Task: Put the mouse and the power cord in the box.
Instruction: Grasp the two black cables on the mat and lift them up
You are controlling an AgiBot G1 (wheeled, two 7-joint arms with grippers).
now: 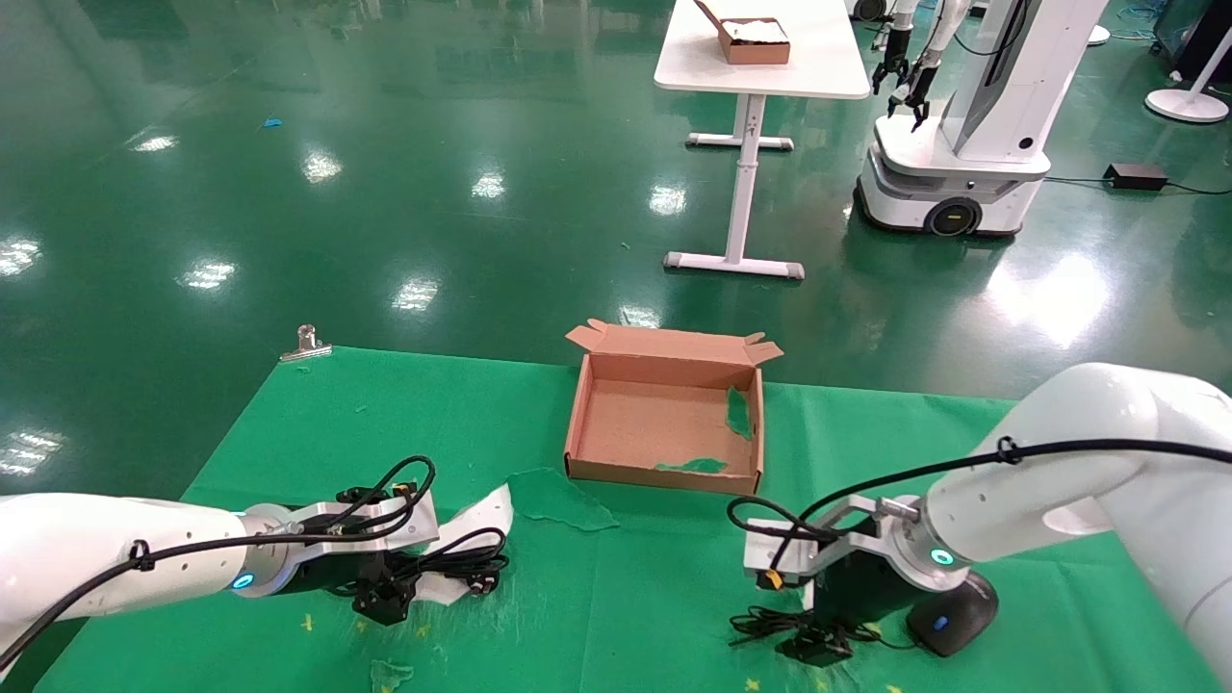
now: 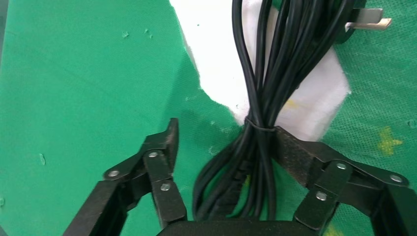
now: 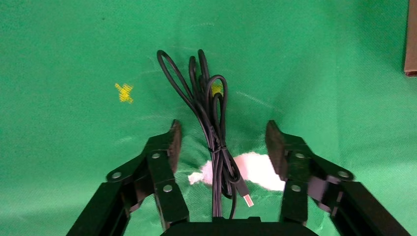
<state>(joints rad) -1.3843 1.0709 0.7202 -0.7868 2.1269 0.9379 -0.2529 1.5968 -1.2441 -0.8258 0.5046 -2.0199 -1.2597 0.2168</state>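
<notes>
Green cloth (image 1: 664,577): power cord (image 2: 260,98) between, maybe touching, spread left claw (image 2: 223,135).

We see a table covered in matt green woven cloth (image 1: 626,577), torn in places to a white underlayer (image 2: 221,64). The box (image 1: 664,423) is plain brown cardboard, dull and slightly rough. The power cord (image 2: 265,73) has smooth, faintly glossy black rubbery sheathing and bright metal plug prongs (image 2: 369,19). The mouse (image 1: 953,616) looks like smooth black plastic with a soft sheen. Around the table, the green floor (image 1: 385,144) is highly glossy and mirrors the lights.
</notes>
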